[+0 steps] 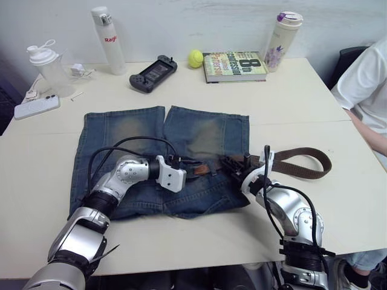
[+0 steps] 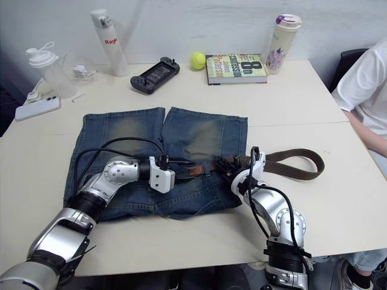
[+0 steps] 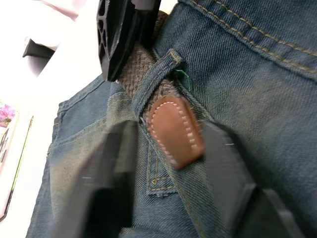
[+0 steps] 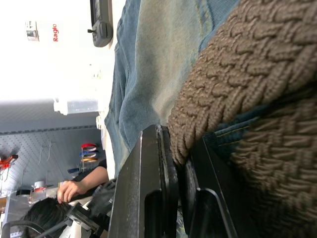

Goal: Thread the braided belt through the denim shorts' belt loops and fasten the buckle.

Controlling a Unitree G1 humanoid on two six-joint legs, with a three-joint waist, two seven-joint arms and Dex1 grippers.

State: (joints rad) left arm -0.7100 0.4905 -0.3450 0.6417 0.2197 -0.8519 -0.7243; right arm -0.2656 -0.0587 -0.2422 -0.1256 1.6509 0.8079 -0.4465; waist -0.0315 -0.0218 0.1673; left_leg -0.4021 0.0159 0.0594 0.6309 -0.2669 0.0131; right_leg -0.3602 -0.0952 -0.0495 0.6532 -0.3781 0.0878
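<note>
Braided belt lay along the denim shorts' waistband at centre frame, looping off right. In the left wrist view, its brown leather tip poked through a belt loop between the left gripper's spread fingers. In the right wrist view, the right gripper pinched the weave.

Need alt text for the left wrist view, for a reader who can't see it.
The belt's brown leather tip pokes out of a belt loop on the shorts, between the left gripper's open jaws. The right gripper holds the belt just beyond the loop.
</note>
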